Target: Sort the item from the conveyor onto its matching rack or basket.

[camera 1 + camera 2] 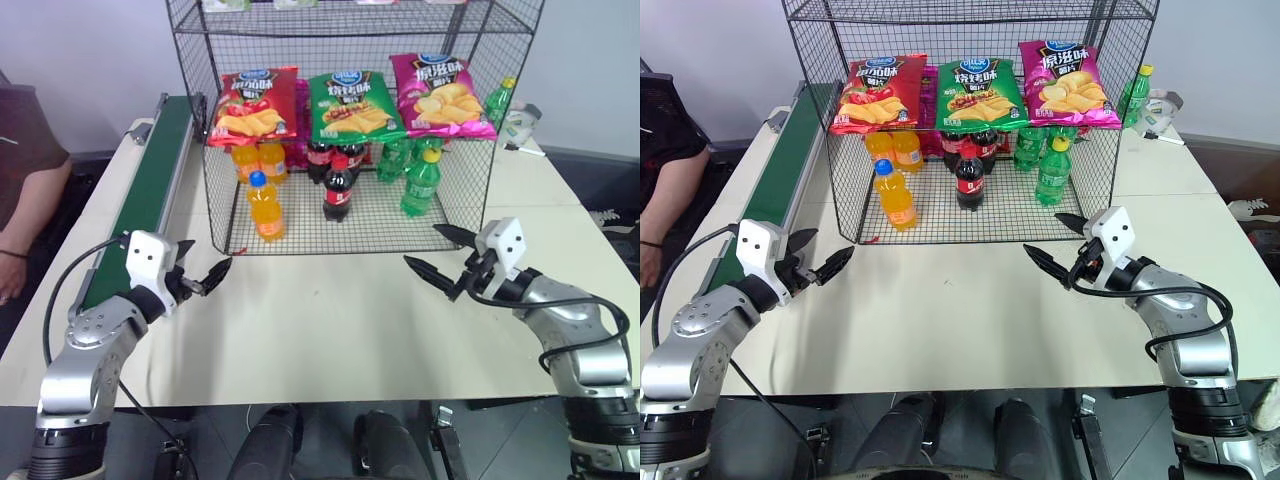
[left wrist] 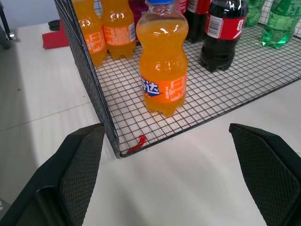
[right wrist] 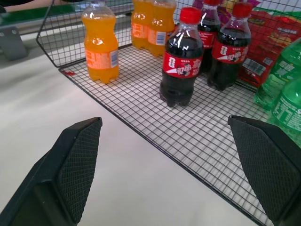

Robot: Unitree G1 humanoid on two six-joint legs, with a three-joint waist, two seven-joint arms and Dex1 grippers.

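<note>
Both my grippers hang over the bare table in front of the rack, holding nothing: left gripper spread wide, right gripper spread too. Orange soda bottle stands upright on the rack's bottom tier, near its front left corner, just ahead of two more orange bottles; I judge that's its matching spot, same drinks grouped together. Cola bottle stands beside it, green bottles further right, chip bags on the tier above. Conveyor runs along the left with no item on it. Sorting looks finished, so my fingers sit apart from the bottle.
</note>
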